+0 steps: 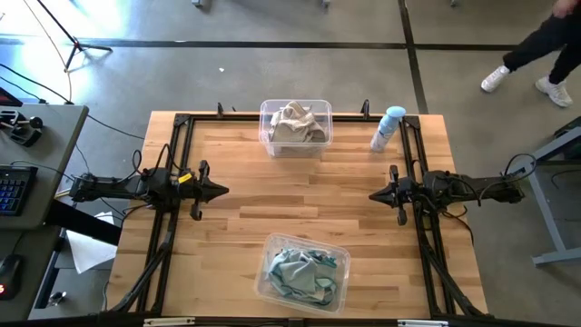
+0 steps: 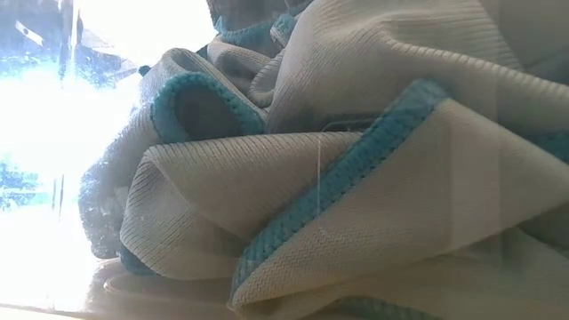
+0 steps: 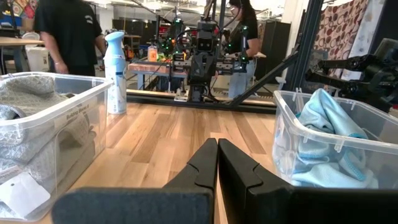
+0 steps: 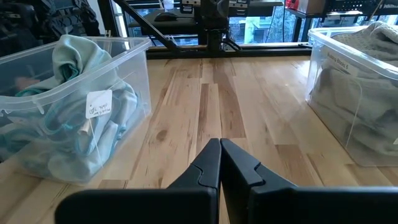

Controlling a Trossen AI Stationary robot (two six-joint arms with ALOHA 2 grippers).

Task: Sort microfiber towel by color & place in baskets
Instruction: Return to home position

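Two hands hovered over bench (image 1: 300, 195), facing each other. I saw left hand (image 1: 222, 191) at left side, fingers pressed together, gripping nothing; right hand (image 1: 372, 194) at right side, likewise closed and empty. Beige-grey towels (image 1: 295, 123) lay heaped in far basket (image 1: 264, 127) — teal towels (image 1: 300, 272) in near basket (image 1: 272, 242). Spray bottle (image 1: 388, 129) stood just beside far basket.
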